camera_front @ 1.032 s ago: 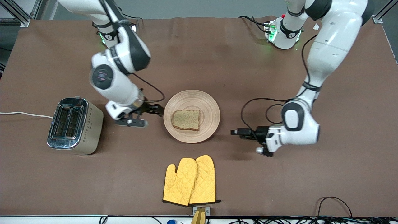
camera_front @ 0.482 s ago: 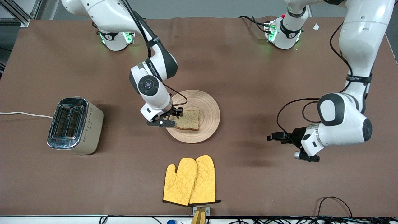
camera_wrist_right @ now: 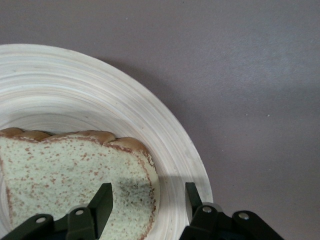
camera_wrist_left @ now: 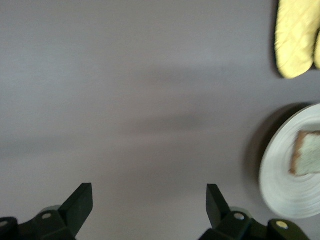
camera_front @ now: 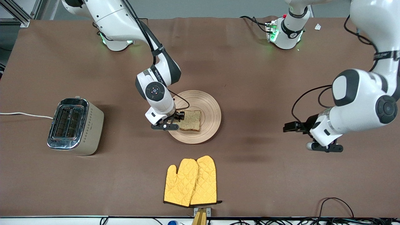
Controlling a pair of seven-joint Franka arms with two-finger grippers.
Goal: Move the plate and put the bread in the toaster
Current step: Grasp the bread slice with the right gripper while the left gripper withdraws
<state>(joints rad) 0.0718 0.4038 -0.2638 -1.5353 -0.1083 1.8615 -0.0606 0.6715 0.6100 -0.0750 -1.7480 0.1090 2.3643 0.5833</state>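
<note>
Bread (camera_front: 190, 120) lies flat on the plate (camera_front: 211, 107), which sits near the middle of the brown surface (camera_front: 250, 78). The right claw (camera_front: 178, 118) is positioned low over the plate at the edge of the slice toward the right arm's end of the surface. In the right wrist view, its fingers (camera_wrist_right: 102, 202) are spread, with one over the pale crumb of the bread (camera_wrist_right: 65, 175) and the other over the grooved plate (camera_wrist_right: 125, 110) beside the crust; the claw holds nothing. The toaster (camera_front: 75, 126) stands well apart from the plate toward the right arm's end of the surface, slots facing up, with its white cord (camera_front: 25, 114) running off the surface edge. The left claw (camera_front: 289, 127) hangs over bare surface toward the left arm's end, well apart from the plate. In the left wrist view, its fingers (camera_wrist_left: 80, 205) are wide apart and empty. Two yellow oven mitts (camera_front: 190, 181) lie side by side, nearer the front camera than the plate.
</note>
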